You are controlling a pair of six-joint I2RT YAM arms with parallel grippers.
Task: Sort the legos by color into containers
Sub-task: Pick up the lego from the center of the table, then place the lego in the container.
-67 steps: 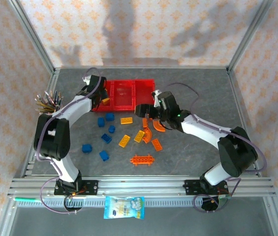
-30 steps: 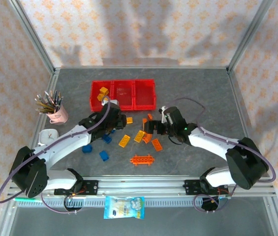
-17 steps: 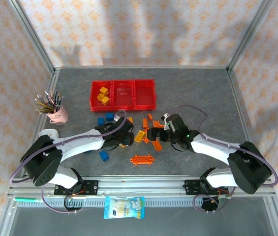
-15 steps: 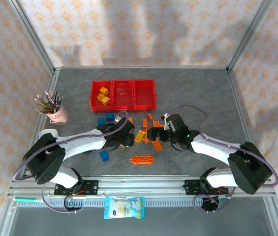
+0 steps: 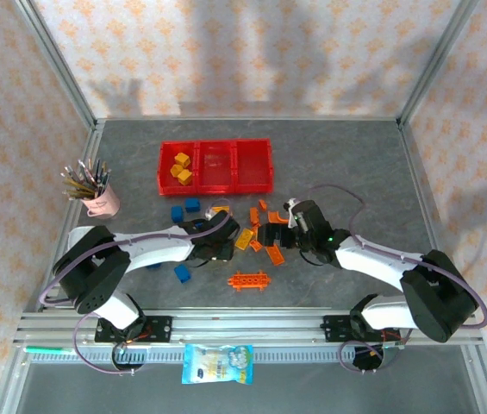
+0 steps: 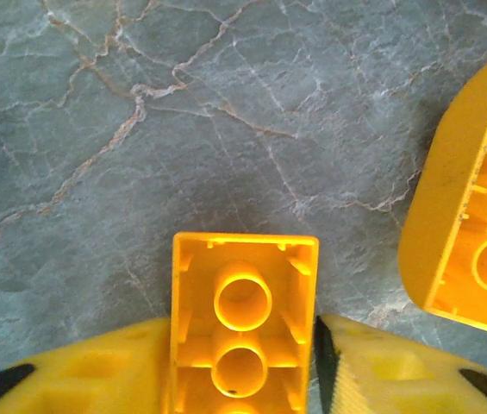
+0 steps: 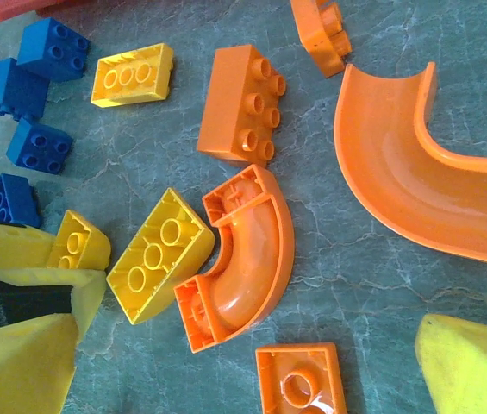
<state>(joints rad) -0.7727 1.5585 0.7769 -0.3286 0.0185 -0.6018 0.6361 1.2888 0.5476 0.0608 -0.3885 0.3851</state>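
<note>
Table bare beyond yellow brick pinched in left gripper; right gripper spread above orange pieces.

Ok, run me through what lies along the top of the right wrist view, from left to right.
blue bricks → yellow brick → orange studded brick → small orange piece → large orange curved piece

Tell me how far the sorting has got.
Done: three yellow bricks lie in the left bin. In hand: left fingers grip another yellow brick on the table. Right fingers open over orange pieces. Left: those, blue bricks, more yellow ones.
</note>
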